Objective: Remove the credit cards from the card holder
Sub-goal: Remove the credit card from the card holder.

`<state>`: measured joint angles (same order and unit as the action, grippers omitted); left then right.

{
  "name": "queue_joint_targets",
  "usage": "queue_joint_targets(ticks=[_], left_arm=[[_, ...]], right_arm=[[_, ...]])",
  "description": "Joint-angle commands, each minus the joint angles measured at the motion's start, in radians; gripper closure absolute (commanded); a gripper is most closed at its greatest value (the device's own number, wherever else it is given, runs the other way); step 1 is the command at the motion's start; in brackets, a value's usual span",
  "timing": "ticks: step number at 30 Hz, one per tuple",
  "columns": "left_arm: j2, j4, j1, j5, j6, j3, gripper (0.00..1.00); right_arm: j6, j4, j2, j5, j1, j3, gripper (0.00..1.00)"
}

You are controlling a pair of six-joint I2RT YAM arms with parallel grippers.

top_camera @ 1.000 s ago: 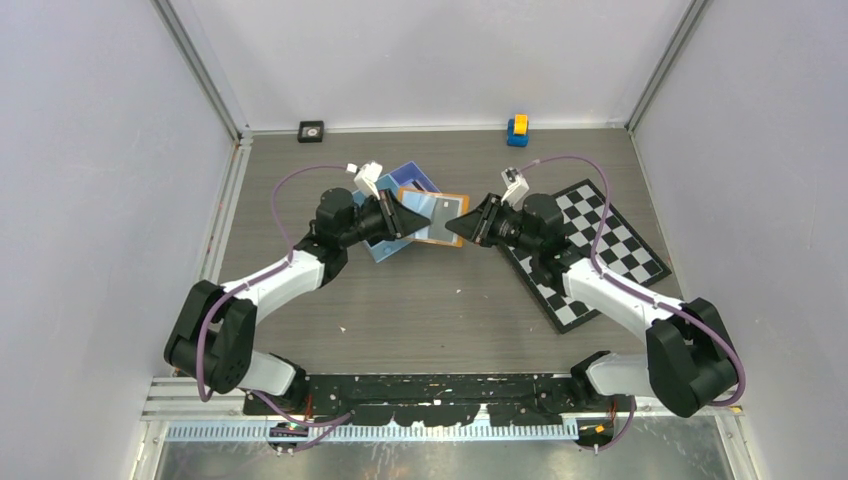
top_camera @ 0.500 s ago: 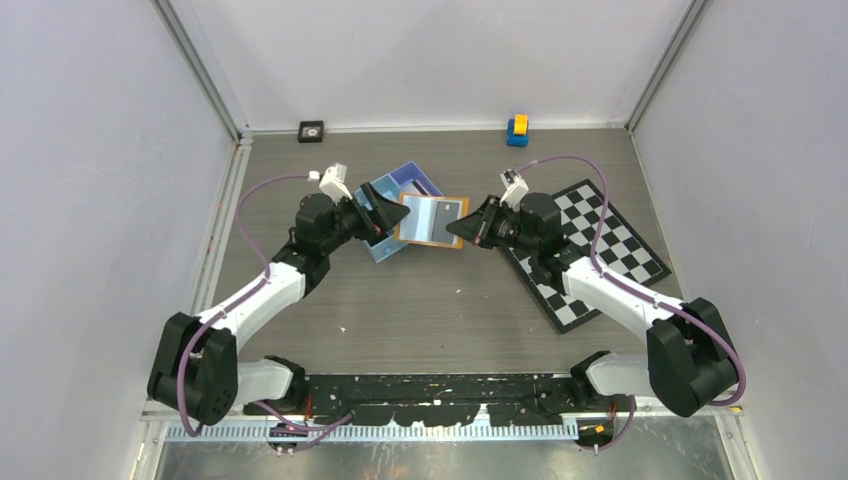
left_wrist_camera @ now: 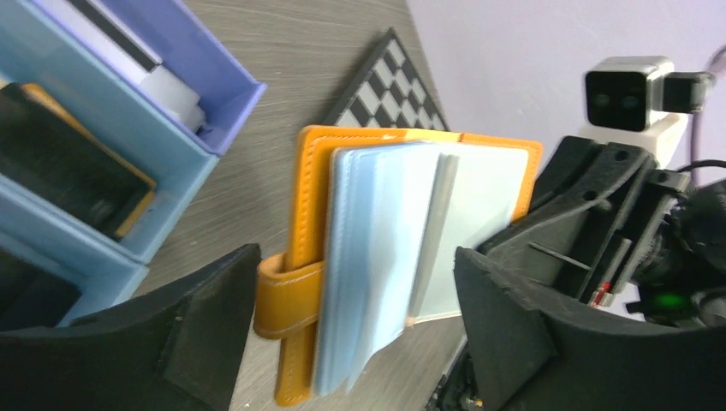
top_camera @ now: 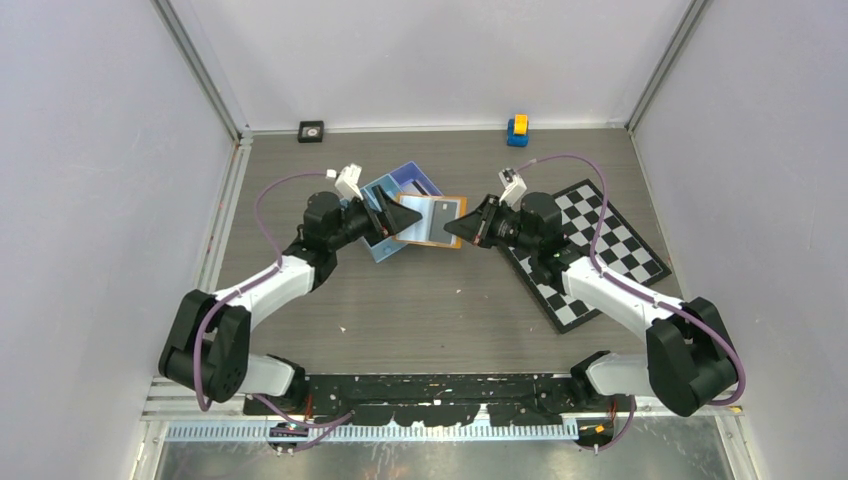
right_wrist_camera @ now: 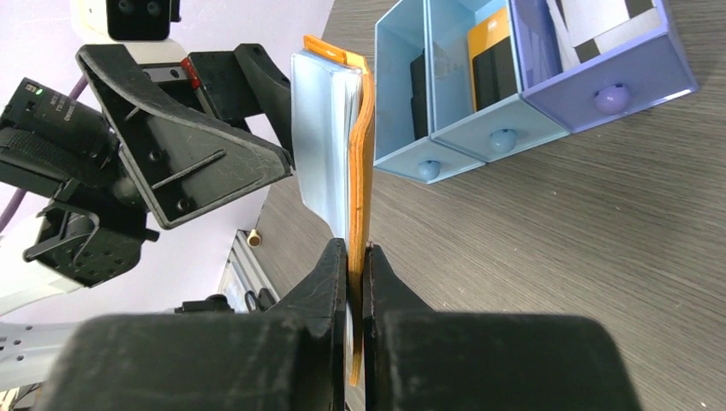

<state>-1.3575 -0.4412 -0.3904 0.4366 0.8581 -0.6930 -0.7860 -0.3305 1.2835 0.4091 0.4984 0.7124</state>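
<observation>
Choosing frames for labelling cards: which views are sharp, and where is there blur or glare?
Top view: even light, soft shadows, no glare, wallet small. Left wrist view: wallet fairly sharp, left gripper dark and featureless. Right wrist view: right gripper looms dark and soft; wallet edge-on, tray sharp.

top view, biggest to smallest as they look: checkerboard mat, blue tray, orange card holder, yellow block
1. checkerboard mat
2. blue tray and orange card holder: look alike, tray partly hidden, so unranked
3. yellow block

Leather-look orange card holder (left_wrist_camera: 306, 214), wood-grain table (top_camera: 450, 300)
</observation>
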Motion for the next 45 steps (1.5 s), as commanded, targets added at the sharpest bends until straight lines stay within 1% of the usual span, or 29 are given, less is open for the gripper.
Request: queue_joint_targets(ticks=[1,4,6,9,10,12,13,14,15,18,20,25,26,31,34,39,42,43,44,45], left_arm=[[-0.034,-0.183,-0.004,0.136,0.034,-0.026,0.23],[-0.071,-0.262,-0.006,0.191,0.070,-0.030,0.50],[-0.079,-0.268,-0.008,0.202,0.077,-0.036,0.64],[-0.059,-0.282,-0.007,0.180,0.070,-0.020,0.79],[-0.047,-0.277,-0.007,0.166,0.062,-0.013,0.84],[-0.019,-0.251,-0.004,0.132,0.048,0.002,0.88],[-0.003,-0.242,0.001,0.113,0.042,0.013,0.90],[0.017,-0.239,0.005,0.092,0.038,0.026,0.92],[0.037,-0.235,0.010,0.070,0.032,0.040,0.93],[0.093,-0.199,0.013,0.012,0.009,0.062,0.96],[0.107,-0.188,0.013,0.003,0.000,0.064,0.96],[0.097,-0.190,0.013,0.016,0.008,0.058,0.98],[0.095,-0.196,0.013,0.019,0.010,0.057,0.98],[0.073,-0.223,0.013,0.049,0.025,0.051,0.98],[0.064,-0.226,0.013,0.060,0.029,0.046,0.99],[0.056,-0.235,0.013,0.073,0.035,0.042,0.99],[0.050,-0.241,0.013,0.078,0.042,0.042,0.99],[0.050,-0.239,0.013,0.078,0.042,0.041,0.99],[0.048,-0.233,0.013,0.073,0.040,0.038,0.99],[0.046,-0.216,0.013,0.068,0.036,0.035,0.99]], right_arm=[[-0.017,-0.110,-0.004,0.048,0.003,0.029,1.00],[-0.024,-0.132,-0.004,0.066,0.003,0.025,1.00],[-0.025,-0.138,-0.004,0.065,0.003,0.022,1.00],[-0.025,-0.136,0.000,0.062,0.003,0.024,0.99],[-0.025,-0.134,0.001,0.061,0.003,0.024,0.93],[-0.025,-0.121,-0.008,0.037,0.002,0.018,0.72],[-0.024,-0.117,-0.017,0.015,0.003,0.010,0.64],[-0.018,-0.104,-0.027,-0.008,0.003,0.007,0.59],[-0.010,-0.086,-0.038,-0.030,0.002,0.005,0.56],[0.009,-0.061,-0.062,-0.064,0.003,0.001,0.55],[0.013,-0.064,-0.062,-0.062,0.003,-0.002,0.59],[0.009,-0.078,-0.037,-0.033,0.003,0.008,0.78],[0.008,-0.081,-0.033,-0.025,0.003,0.009,0.79],[0.004,-0.094,-0.023,-0.002,0.002,0.012,0.81],[0.005,-0.093,-0.023,0.000,0.003,0.014,0.84],[0.006,-0.091,-0.020,0.004,0.003,0.016,0.83],[0.003,-0.101,-0.017,0.012,0.003,0.014,0.73],[-0.001,-0.114,-0.017,0.019,0.003,0.010,0.71],[-0.006,-0.123,-0.017,0.027,0.003,0.009,0.71],[-0.008,-0.132,-0.018,0.034,0.002,0.009,0.74]])
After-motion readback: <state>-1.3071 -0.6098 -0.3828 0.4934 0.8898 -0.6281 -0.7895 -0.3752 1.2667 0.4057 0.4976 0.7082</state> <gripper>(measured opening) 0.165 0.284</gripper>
